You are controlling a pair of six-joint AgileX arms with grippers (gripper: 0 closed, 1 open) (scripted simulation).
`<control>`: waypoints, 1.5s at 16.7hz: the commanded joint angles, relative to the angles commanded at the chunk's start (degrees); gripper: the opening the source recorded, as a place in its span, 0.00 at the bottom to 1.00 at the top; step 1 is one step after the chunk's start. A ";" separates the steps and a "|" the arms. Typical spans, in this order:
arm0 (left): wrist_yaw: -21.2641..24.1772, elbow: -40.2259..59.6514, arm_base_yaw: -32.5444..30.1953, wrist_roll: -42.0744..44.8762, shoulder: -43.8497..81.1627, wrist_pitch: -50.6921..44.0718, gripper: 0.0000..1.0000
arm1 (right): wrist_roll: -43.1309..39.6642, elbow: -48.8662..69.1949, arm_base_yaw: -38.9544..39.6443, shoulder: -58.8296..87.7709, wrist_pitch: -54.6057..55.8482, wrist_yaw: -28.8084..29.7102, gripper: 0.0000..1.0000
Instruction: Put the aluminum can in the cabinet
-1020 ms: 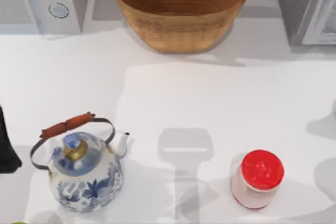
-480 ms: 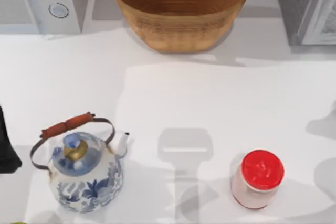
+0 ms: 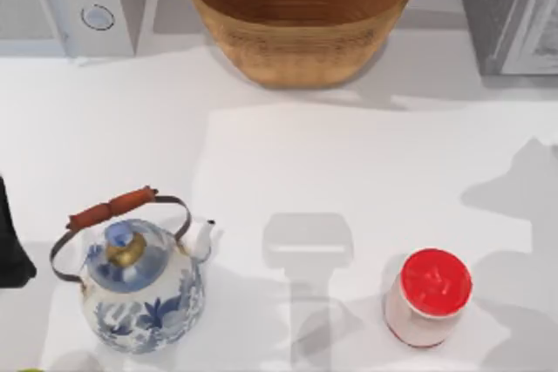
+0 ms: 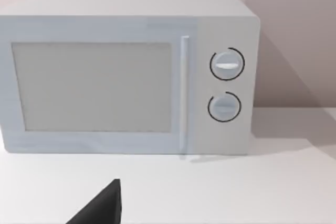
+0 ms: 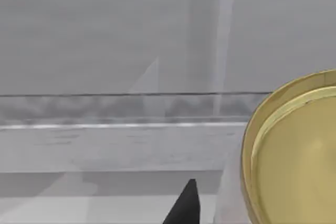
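Note:
The aluminum can [image 5: 294, 150] shows its round gold end close in front of the right wrist camera. My right gripper [image 5: 220, 208] is shut on it, and one dark fingertip [image 5: 185, 205] lies just beside the can. Behind them stands the grey cabinet [image 5: 105, 51], which sits at the table's back right corner [image 3: 514, 15]. My left arm [image 3: 9, 250] is parked at the left edge of the table. Its gripper [image 4: 157, 213] is open and faces the microwave [image 4: 126, 77].
A wicker basket [image 3: 301, 15] stands at the back centre and the microwave [image 3: 70, 2] at the back left. A blue-and-white kettle [image 3: 139, 285] sits front left. A red-lidded jar [image 3: 429, 295] sits front right.
The arm's shadow on the right side of the table has grown and spread leftward. The kettle, jar and basket have not moved.

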 joint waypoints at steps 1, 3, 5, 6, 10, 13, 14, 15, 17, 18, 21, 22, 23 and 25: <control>0.00 0.00 0.00 0.00 0.00 0.00 1.00 | -0.02 0.67 0.19 -3.31 -3.84 -0.13 0.00; 0.00 0.00 0.00 0.00 0.00 0.00 1.00 | -0.13 1.75 0.69 -9.72 -11.25 -0.39 0.00; 0.00 0.00 0.00 0.00 0.00 0.00 1.00 | -0.29 2.33 1.09 -15.14 -17.85 -0.56 0.00; 0.00 0.00 0.00 0.00 0.00 0.00 1.00 | -0.37 2.43 1.16 -17.28 -20.66 -0.59 0.00; 0.00 0.00 0.00 0.00 0.00 0.00 1.00 | -0.47 2.47 1.05 -21.98 -26.92 -0.40 0.00; 0.00 0.00 0.00 0.00 0.00 0.00 1.00 | -0.47 2.47 1.03 -22.11 -27.07 -0.39 0.00; 0.00 0.00 0.00 0.00 0.00 0.00 1.00 | -0.37 2.39 0.94 -21.88 -26.95 -0.42 0.00; 0.00 0.00 0.00 0.00 0.00 0.00 1.00 | -0.36 2.37 0.95 -21.92 -26.96 -0.41 0.00; 0.00 0.00 0.00 0.00 0.00 0.00 1.00 | -0.28 1.68 1.28 -23.70 -27.52 -0.13 0.00; 0.00 0.00 0.00 0.00 0.00 0.00 1.00 | -0.20 1.00 1.60 -25.42 -28.07 0.15 0.00; 0.00 0.00 0.00 0.00 0.00 0.00 1.00 | 0.16 -2.27 3.16 -33.42 -30.70 1.48 0.00; 0.00 0.00 0.00 0.00 0.00 0.00 1.00 | 0.31 -3.72 3.85 -36.89 -31.88 2.08 0.00; 0.00 0.00 0.00 0.00 0.00 0.00 1.00 | 0.48 -5.33 4.61 -40.69 -33.17 2.73 0.00; 0.00 0.00 0.00 0.00 0.00 0.00 1.00 | 0.86 -8.96 6.30 -49.18 -36.09 4.22 0.00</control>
